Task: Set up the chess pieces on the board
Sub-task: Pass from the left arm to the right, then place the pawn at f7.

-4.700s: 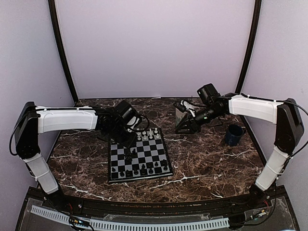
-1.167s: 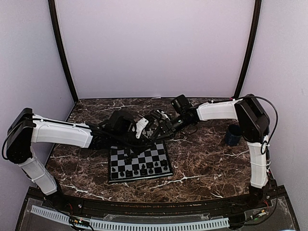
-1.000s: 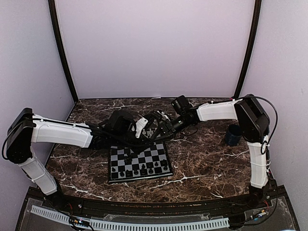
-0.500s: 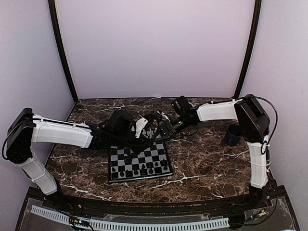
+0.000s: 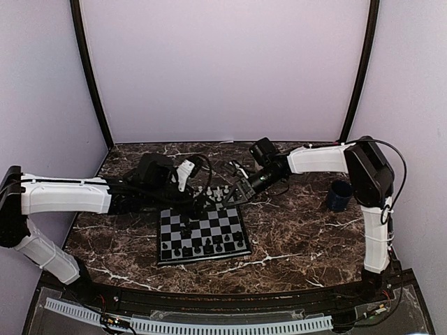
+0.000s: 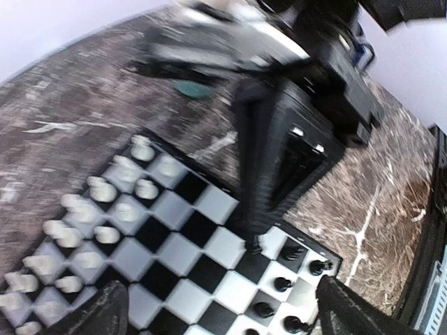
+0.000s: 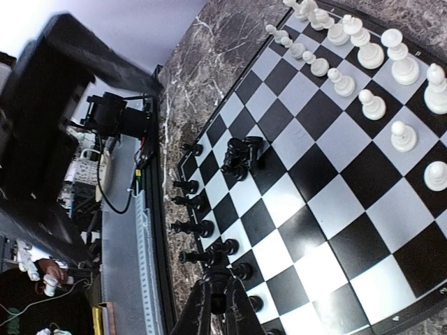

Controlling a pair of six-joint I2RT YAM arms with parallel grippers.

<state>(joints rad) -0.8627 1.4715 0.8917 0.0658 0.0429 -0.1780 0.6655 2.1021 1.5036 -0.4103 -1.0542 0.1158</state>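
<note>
**Mia:** The board [image 5: 209,227], where is it?

**Tom:** It lies flat on the big dark table [image 5: 300,237], near the front and a bit left of the middle. The left arm [image 5: 66,195] and the right arm [image 5: 318,157] both reach in toward its far edge.

**Mia:** What is that blue thing?

**Tom:** A mug [image 5: 340,195]. It stands far off on the right, well apart from the board.

**Mia:** What about the hands?

**Tom:** The left gripper [image 6: 230,314] hangs over the middle of the far side of the board. Its fingers [image 6: 94,314] are spread wide, with nothing between them. The right gripper [image 7: 218,310] is at the right side of the board. Its tips are pressed close together. There is a small dark bit right there, but I cannot tell if it is a piece.

**Mia:** And the little ones?

**Tom:** The white pieces [image 7: 370,63] stand in two rows at the far side. The black pieces [image 7: 199,227] stand along the near side. A small black clump [image 7: 241,155] sits on the squares near the middle. I cannot tell if it stands or lies down.
</note>
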